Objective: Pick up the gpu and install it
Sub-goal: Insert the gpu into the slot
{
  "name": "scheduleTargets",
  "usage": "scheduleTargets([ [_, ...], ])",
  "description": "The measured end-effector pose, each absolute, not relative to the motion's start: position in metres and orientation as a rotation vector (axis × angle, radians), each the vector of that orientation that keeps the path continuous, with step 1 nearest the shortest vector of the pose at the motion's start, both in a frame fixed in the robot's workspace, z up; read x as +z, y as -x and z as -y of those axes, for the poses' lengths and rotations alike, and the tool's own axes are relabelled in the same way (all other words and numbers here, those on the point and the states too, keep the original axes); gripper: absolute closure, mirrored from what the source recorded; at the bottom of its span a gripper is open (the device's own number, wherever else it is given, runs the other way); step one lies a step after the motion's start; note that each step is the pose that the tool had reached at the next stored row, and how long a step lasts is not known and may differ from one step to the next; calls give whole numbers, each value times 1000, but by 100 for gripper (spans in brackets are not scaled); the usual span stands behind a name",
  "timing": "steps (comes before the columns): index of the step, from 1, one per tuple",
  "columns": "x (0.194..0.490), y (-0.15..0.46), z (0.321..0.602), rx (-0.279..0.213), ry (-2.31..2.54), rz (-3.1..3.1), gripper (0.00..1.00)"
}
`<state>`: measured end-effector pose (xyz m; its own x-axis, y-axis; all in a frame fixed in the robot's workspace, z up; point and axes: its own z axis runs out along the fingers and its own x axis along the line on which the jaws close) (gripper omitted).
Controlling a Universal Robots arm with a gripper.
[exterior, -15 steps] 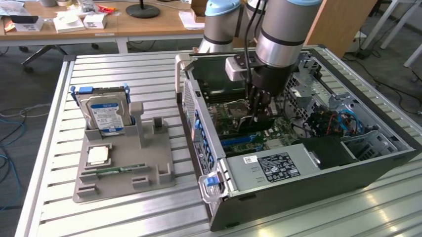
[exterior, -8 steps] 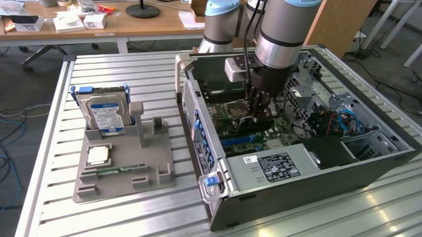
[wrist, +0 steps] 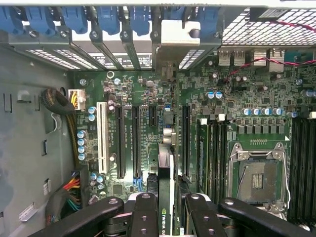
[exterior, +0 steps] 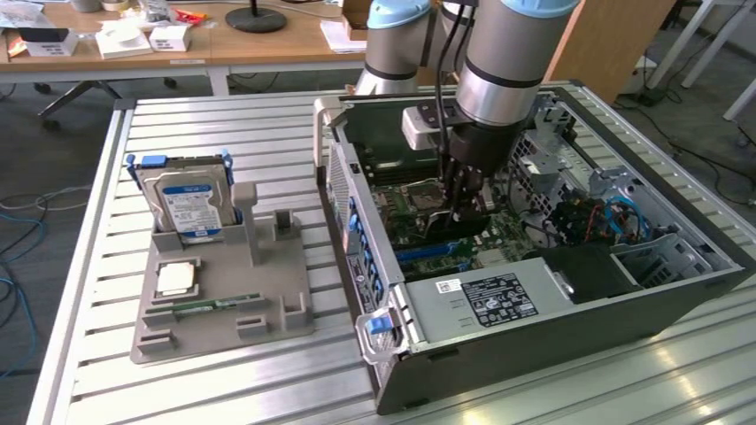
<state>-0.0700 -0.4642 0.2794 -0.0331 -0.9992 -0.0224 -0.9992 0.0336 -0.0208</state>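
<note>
Slatted metal tabletop [exterior: 236, 124] is seen under an open computer case [exterior: 567, 341] that lies on its side, with a wooden desk [exterior: 260, 44] behind it. To the exterior view's left of the case, a grey holder [exterior: 225, 332] is set on the table. A hard drive [exterior: 189, 204] (blue label facing out) is stood upright in it. A square chip [exterior: 177, 279] and a narrow green memory stick [exterior: 219, 305] are laid flat in front of the drive.

Inside the case, the arm [exterior: 508, 62] is lowered straight down over the green main board [wrist: 148, 94]. The gripper [wrist: 169, 197] is held just above the board, and its jaws are clamped on the gpu [wrist: 165, 168], one black finger [wrist: 145, 207] pressed to each face. The card is seen edge-on in the wrist view, upright on its long edge. It is lined up between two of the long black slots [wrist: 136, 143]. Its silver bracket [wrist: 180, 32] is brought up against the rear wall of the case, among the blue clips [wrist: 108, 17]. Whether the card's edge is fully seated in a slot cannot be told. The bare processor socket [wrist: 256, 177] is near the card, with black memory slots between them. A grey power supply [exterior: 497, 301] is fixed at the near end of the case in the exterior view.
</note>
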Motion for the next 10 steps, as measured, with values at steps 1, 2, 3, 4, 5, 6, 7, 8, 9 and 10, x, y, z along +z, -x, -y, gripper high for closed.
scheduleTargets([
  [1, 279, 70, 464, 1, 2163, -2236, 74],
  [2, 279, 70, 464, 1, 2163, -2237, 74],
  [3, 279, 70, 464, 1, 2163, -2237, 74],
  [4, 279, 70, 464, 1, 2163, -2237, 74],
  [5, 279, 70, 464, 1, 2163, -2236, 74],
  [6, 279, 70, 464, 1, 2163, -2236, 74],
  [7, 279, 70, 464, 1, 2163, -2236, 74],
  [8, 279, 70, 464, 1, 2163, -2236, 74],
  [9, 278, 70, 464, 1, 2162, -2236, 74],
  [10, 278, 71, 464, 1, 2162, -2236, 74],
])
